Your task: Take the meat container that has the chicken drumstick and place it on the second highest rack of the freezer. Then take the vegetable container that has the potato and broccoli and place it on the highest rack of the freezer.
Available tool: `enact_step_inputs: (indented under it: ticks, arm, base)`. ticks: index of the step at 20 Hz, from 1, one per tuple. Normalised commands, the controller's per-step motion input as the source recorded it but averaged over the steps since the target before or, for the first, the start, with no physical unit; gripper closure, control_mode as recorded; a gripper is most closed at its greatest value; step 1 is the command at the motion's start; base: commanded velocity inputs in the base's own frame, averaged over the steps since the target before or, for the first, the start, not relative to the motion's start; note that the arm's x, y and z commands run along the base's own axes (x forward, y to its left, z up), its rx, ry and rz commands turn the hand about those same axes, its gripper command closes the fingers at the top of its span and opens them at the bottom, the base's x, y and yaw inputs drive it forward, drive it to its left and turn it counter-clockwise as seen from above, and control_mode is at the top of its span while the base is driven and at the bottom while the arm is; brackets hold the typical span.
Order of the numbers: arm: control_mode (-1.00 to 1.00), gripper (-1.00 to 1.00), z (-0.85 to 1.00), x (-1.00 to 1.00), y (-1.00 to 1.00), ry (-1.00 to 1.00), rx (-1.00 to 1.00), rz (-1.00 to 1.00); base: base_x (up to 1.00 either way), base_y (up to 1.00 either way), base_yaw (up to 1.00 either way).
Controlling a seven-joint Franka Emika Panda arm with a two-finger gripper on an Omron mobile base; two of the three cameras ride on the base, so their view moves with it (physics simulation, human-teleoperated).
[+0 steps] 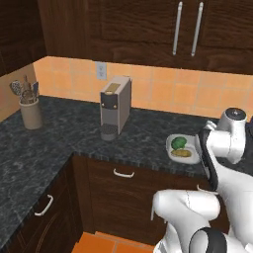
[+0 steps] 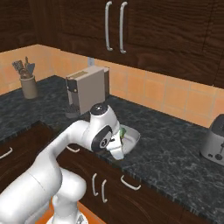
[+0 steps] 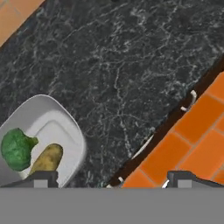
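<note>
1. Vegetable container (image 1: 174, 148): one, white, on the worktop (image 1: 59, 133).
2. Broccoli (image 3: 16, 148): one floret in the container.
3. Potato (image 3: 47, 159): one in the container.
4. Coffee machine (image 1: 115, 107): one.
5. Utensil holder (image 1: 30, 113): one, at far left.
6. Toaster (image 2: 214, 140): one, at far right.
7. Wall outlet (image 1: 101, 70): one.
8. Upper cabinet handles (image 1: 177, 28): two, vertical.

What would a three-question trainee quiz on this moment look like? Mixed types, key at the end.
1. True or false: the gripper is shut on the vegetable container.
2. Which two foods lie in that container?
3. The coffee machine stands on: A) counter B) floor C) the container.

Key: 1 false, it stands open, holding nothing. 2 broccoli and potato. 3 A.
</note>
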Motion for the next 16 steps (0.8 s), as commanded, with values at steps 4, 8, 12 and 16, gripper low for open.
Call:
enact_step_inputs:
  ticks: [4, 8, 12, 16]
  arm:
    - [-1.0, -1.0, -0.33, 0.34, -0.04, 0.26, 0.0, 0.21]
    - [-1.0, -1.0, -0.63, 0.0, -0.42, 0.05, 0.09, 0.03]
    - [-1.0, -1.0, -0.26, 0.02, -0.23, -0.05, 0.09, 0.05]
    - [-1.0, -1.0, -0.3, 0.44, 0.32, -0.07, 0.02, 0.12]
  base:
    - [0.0, 0.0, 0.0]
    - [0.0, 0.0, 0.0]
    - [0.0, 0.0, 0.0]
    - [0.0, 0.0, 0.0]
